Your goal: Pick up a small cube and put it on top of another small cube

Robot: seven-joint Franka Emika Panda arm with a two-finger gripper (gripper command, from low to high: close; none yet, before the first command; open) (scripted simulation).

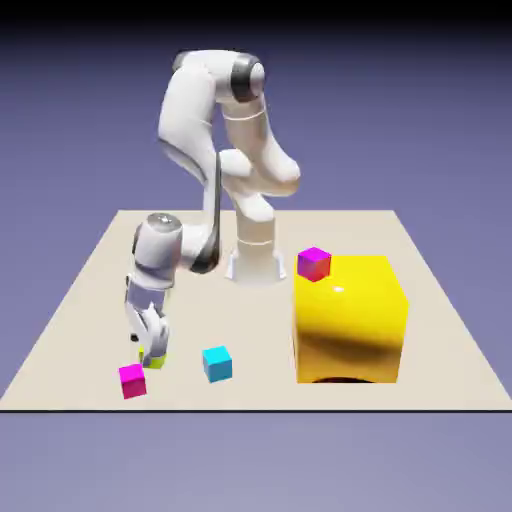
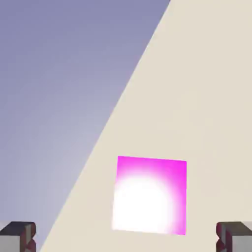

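The small cube (image 1: pixel 132 380) lies on the table (image 1: pixel 80 300) close to the near edge, toward the exterior view's left. It is magenta-pink and sits flat on the surface. In the hand view the same small cube (image 2: pixel 150 195) appears large in the lower middle, with a bright white glare on its top face, and it lies below the two finger tips and is touched by neither.

The gripper (image 1: pixel 150 352) hangs above this cube, pointing downward, its tips still clear of the cube and the table. In the hand view its fingertips (image 2: pixel 18 236) show at the two bottom corners, far apart from each other, so the fingers are spread wide and hold nothing. A yellow-green cube (image 1: pixel 155 360) is behind the gripper's tips in the exterior view and is mostly hidden by them.

A cyan cube (image 1: pixel 217 363) stands on the table to the exterior view's right of the gripper, apart from the other cubes. Further right is the big yellow block (image 1: pixel 350 320). On its top, at the far left corner, rests a magenta cube with a purple side (image 1: pixel 314 263)
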